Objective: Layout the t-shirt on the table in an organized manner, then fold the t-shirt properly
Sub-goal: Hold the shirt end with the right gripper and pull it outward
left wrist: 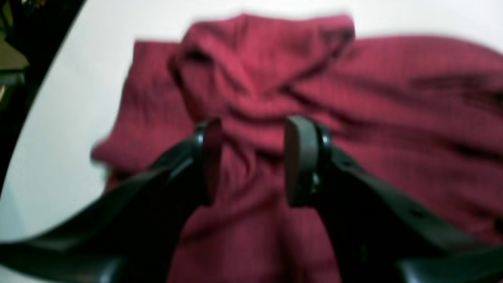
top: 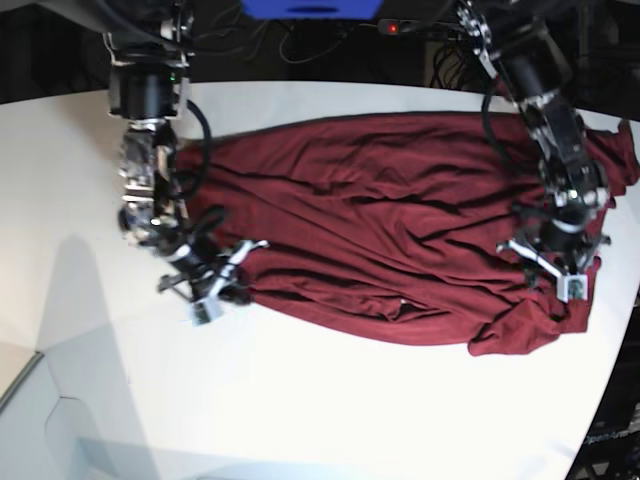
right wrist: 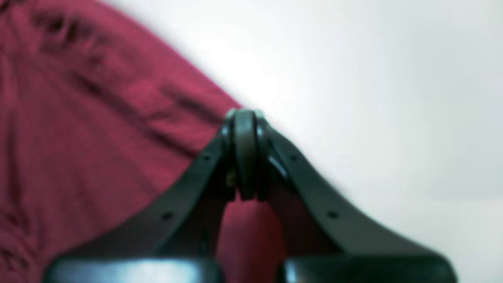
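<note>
Your left pincer (left wrist: 249, 159) is hovering half-open and empty over the bunched sleeve end, right pincer (right wrist: 244, 118) is sitting closed at the t-shirt (top: 390, 220) edge, which is lying stretched but wrinkled across the worktop (top: 300, 420), so you're still laying out, folding pending.

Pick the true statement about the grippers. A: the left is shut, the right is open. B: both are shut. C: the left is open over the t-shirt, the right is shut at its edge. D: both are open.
C: the left gripper shows spread jaws above the t-shirt, while the right gripper has its jaws pressed together at the cloth's edge.
</note>
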Robot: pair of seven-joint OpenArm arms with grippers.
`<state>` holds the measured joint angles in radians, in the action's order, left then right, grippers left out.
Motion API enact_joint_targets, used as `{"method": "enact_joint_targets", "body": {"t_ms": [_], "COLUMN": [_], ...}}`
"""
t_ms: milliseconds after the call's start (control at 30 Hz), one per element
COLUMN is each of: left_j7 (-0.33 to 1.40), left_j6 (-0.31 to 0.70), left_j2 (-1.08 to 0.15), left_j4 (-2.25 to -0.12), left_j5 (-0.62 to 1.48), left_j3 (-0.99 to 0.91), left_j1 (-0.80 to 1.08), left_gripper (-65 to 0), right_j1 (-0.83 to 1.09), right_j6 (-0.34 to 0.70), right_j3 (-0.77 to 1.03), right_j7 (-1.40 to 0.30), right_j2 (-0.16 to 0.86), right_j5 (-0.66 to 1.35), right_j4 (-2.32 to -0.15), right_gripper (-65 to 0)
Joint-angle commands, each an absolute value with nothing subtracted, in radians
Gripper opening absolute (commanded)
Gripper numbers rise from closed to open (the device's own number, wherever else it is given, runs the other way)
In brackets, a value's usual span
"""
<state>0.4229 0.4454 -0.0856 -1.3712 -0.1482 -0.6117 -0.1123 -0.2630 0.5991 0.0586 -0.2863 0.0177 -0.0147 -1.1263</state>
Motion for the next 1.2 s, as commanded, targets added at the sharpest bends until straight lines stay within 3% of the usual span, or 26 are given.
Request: {"method": "enact_joint_targets", "body": {"t_ms": [0,233,367,733,1167], "left_j7": [0.395,0.395,0.394,0.389,0.389], "left_j6": [0.44,0.44,0.44,0.44,0.441], "left_j2": [-0.093,-0.087,-0.09,-0.082,-0.09], "left_j4": [-1.408,-1.411,-1.403,-1.331,-1.366], "left_j5": [-0.136,-0.136,-0.136,-0.136,-0.134], "left_j3": [-0.611,-0.616,-0.616,-0.611,-0.611], "left_j1": [-0.122,-0.061,-0.053,-0.073,-0.194], "left_gripper": [-39.7,-39.7,-39.7,-39.6,-39.4], "right_j1": [-0.309,-0.403,-0.418,-0.409,-0.381], "right_j6": [0.599,0.596,0.595,0.475,0.481], "right_j3": [0.045,0.016,0.018,0.019,0.219], "right_j7": [-0.26,-0.254,-0.252,-0.252,-0.26], "right_j2": [0.027,0.03,0.082,0.231,0.193], "right_j5": [0.002,0.002,0.001,0.004,0.005], "right_j4": [-1.107,-0.892,-0.832,-0.825,-0.957], "right_gripper": [-65.0,-65.0,-65.0,-65.0,-65.0]}}
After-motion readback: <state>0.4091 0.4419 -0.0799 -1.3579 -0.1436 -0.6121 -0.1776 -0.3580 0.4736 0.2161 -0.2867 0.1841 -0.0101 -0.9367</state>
